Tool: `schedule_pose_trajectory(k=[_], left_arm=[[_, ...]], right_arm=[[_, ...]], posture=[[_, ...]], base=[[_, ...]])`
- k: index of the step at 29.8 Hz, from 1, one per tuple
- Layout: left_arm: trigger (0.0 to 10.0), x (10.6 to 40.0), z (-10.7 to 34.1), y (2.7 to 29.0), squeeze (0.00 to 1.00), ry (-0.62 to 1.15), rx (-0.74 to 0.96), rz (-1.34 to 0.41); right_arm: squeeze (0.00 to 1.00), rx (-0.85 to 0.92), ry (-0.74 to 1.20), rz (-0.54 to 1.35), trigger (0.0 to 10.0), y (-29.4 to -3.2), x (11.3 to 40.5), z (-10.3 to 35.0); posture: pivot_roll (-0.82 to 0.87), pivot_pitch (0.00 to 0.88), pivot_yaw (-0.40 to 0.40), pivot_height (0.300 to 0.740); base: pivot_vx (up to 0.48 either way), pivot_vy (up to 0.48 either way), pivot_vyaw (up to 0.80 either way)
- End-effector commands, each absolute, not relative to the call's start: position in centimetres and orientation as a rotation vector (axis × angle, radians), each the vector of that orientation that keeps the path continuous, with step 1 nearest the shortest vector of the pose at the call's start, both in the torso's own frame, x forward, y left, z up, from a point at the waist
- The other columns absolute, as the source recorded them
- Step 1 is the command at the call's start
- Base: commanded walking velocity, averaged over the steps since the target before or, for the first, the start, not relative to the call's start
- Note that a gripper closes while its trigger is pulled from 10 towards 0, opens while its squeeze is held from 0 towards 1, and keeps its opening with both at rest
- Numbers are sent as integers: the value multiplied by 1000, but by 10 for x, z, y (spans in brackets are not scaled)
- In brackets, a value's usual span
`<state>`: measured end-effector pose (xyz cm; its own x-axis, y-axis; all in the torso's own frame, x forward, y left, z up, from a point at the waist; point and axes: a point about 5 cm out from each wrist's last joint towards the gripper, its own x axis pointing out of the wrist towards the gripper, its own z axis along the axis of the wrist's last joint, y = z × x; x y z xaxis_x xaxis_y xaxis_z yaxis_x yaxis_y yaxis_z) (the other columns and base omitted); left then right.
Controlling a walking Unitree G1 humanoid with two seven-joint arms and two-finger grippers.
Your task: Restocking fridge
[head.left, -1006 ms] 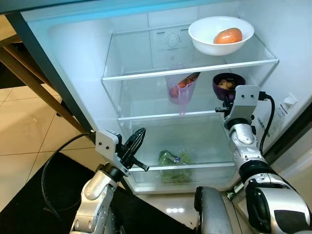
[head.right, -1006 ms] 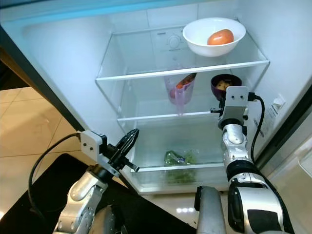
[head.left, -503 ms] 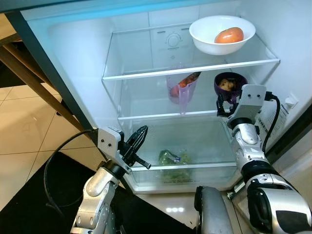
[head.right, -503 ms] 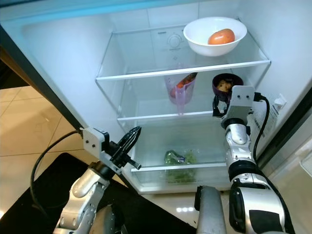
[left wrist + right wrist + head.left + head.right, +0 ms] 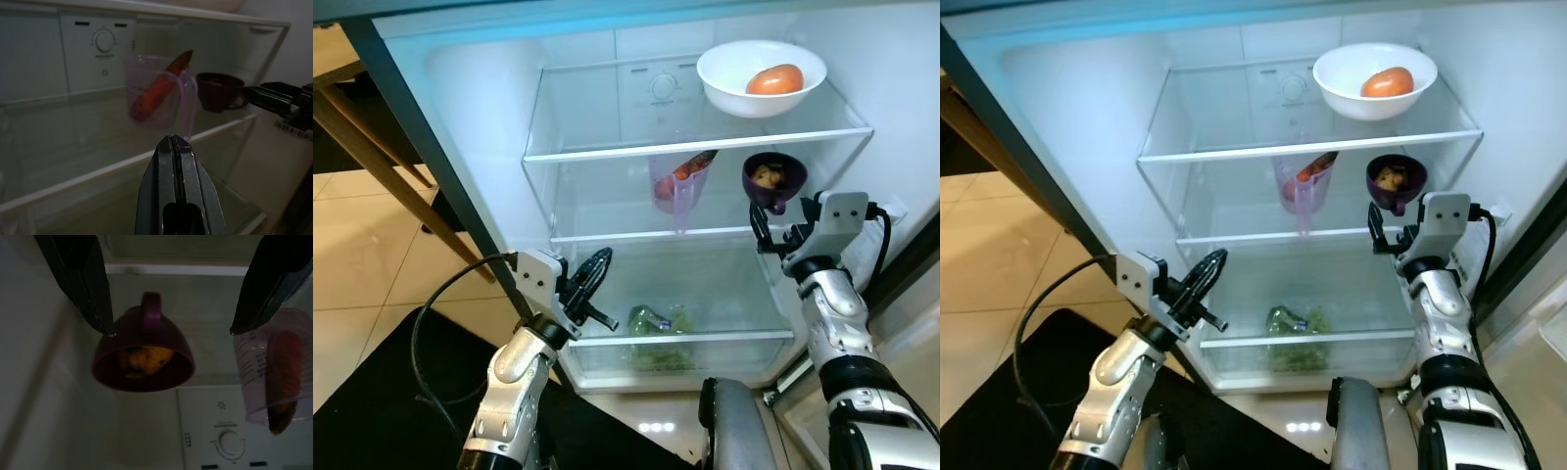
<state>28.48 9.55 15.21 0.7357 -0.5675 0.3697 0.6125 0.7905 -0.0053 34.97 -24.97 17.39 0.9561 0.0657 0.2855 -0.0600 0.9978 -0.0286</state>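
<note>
Left eye view: the purple cup [image 5: 773, 180] sits at the middle shelf's right end, the right gripper [image 5: 762, 231] just below and apart from it.

Left wrist view: the left gripper [image 5: 176, 147] has its fingers pressed together, facing the measuring jug [image 5: 156, 93].

Right wrist view: dim; spread fingers [image 5: 80, 279] frame the cup, whose contents stay unclear.

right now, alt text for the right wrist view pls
Dim fridge interior: a purple cup holding food sits just past the open right gripper, its handle toward the camera. A clear jug with a carrot stands beside it.
</note>
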Motion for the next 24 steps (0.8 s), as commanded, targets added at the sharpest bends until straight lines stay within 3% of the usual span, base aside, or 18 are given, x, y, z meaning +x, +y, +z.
schedule_pose_trajectory(k=[1, 10, 24], left_arm=[[10000, 285, 147, 95, 0, -350, -122, -649], [10000, 295, 146, 93, 0, -360, -111, -661], [10000, 297, 123, 98, 0, -305, -88, -661]], right_arm=[[0, -18, -272, 100, 10000, -247, 346, 168], [0, -10, -250, 166, 10000, -247, 323, 153], [0, 11, -81, 321, 10000, -223, 282, 114]], posture=[[-64, 122, 71, 300], [-99, 87, 69, 300], [-142, 24, 74, 300]], base=[[0, 0, 0], [0, 0, 0], [0, 0, 0]])
